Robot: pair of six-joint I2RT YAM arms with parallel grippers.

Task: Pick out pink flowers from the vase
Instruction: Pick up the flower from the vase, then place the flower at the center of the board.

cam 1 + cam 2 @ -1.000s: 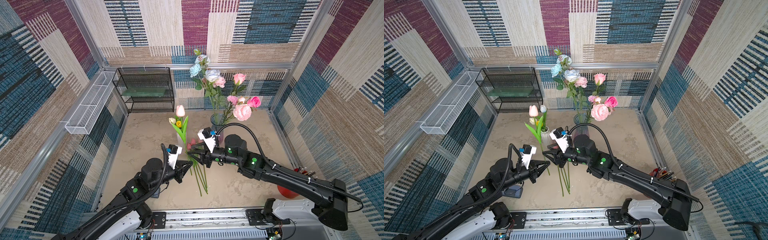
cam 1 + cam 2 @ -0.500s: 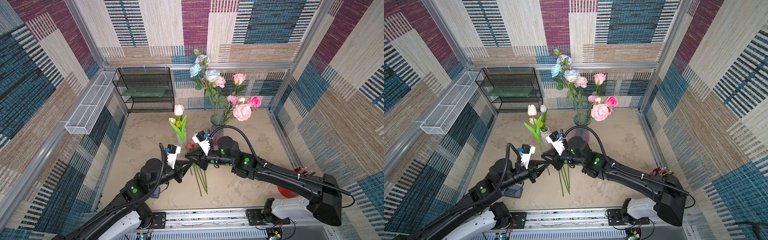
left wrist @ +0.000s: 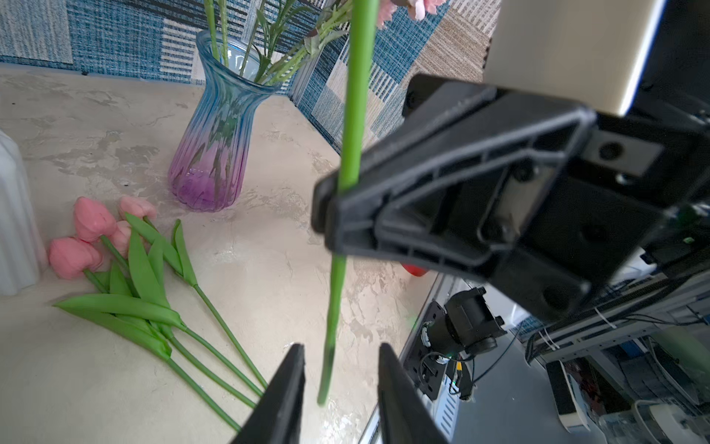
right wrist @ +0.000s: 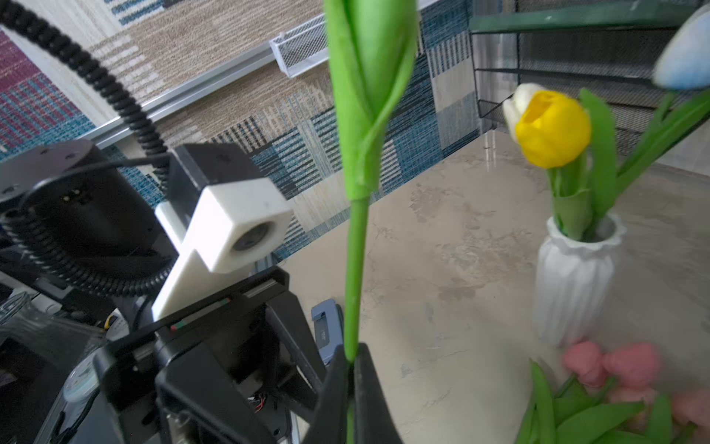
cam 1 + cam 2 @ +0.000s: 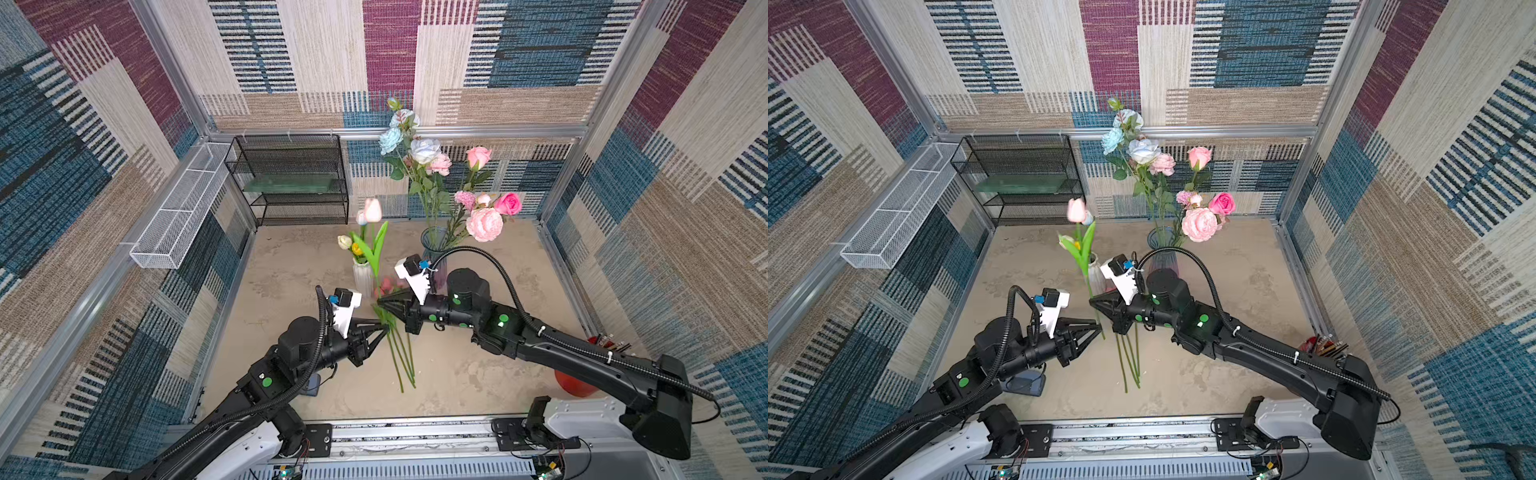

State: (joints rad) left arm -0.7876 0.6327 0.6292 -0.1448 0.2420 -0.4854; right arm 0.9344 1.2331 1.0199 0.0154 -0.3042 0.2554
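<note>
Left wrist view: my right gripper [image 3: 326, 207] clamps the stem [image 3: 355, 96]; the left gripper [image 3: 341, 384] is parted around its end. I'd back left clear before lowering toward the mid-bench pile [image 3: 142, 269].

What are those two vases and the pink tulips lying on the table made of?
Tall vase: looks like ribbed clear glass, blue fading to purple; stems show through. Small vase: opaque white, fluted, probably ceramic. Pink tulips: likely rubbery plastic; matte, uniform petals.
</note>
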